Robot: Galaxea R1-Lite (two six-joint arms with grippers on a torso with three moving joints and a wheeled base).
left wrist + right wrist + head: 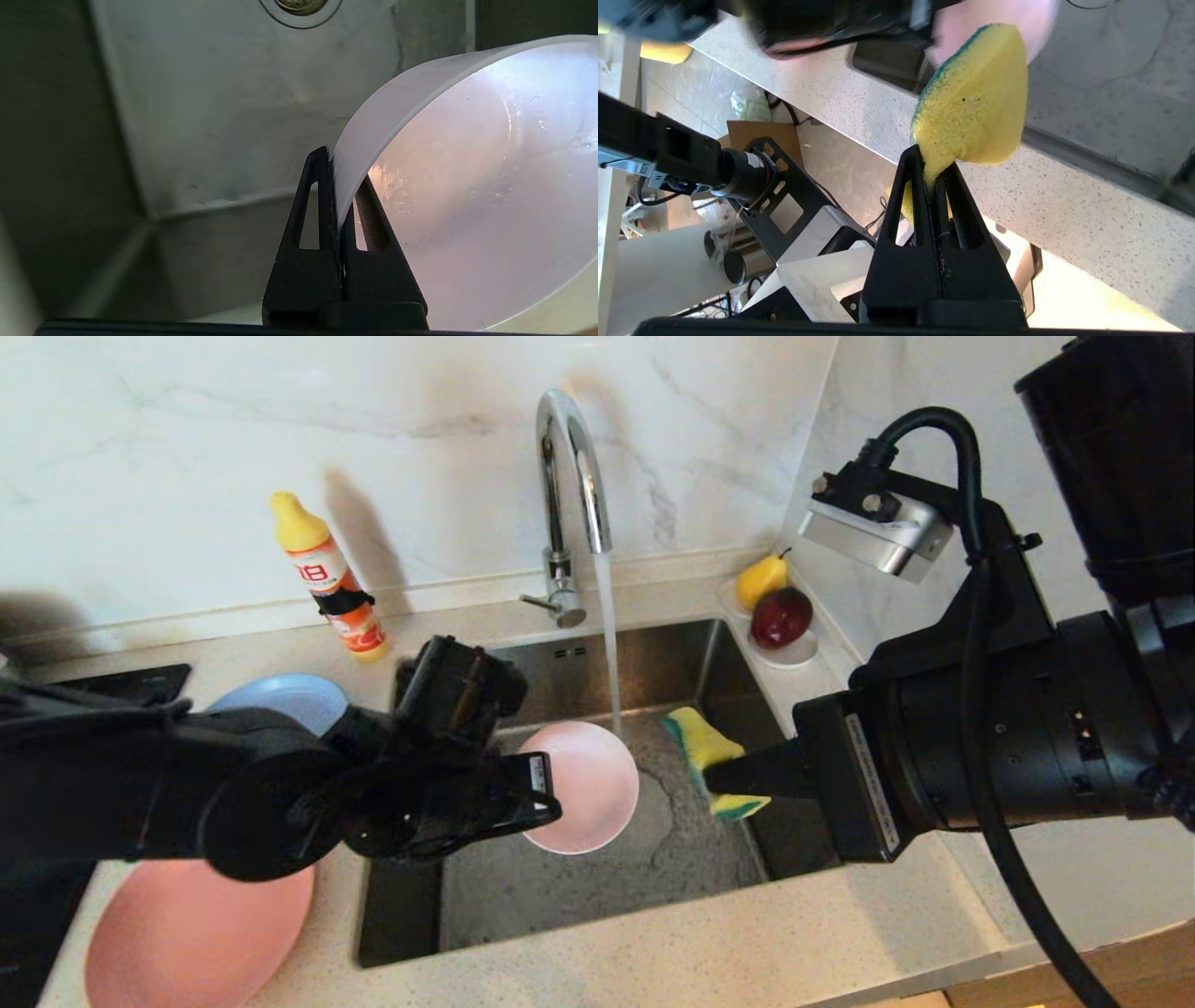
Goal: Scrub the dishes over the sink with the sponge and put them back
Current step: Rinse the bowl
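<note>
Mid-task: left gripper [551, 803] jaws pinch the rim of the pale pink-white bowl [586, 788], tilted over the sink [597, 887] at frame center. Right gripper [714, 775] jaws clamped on the sponge [705, 739] just right of the bowl; contact unclear, probably not touching yet. Tap [569, 495] running. Salmon-pink plate [187, 943] lower left and grey-blue plate [285, 695] center-left wait on the counter [700, 952]; teal bowl not seen. Speckled pale stone counter, marble wall [187, 448], soap bottle [331, 579] upper left.
</note>
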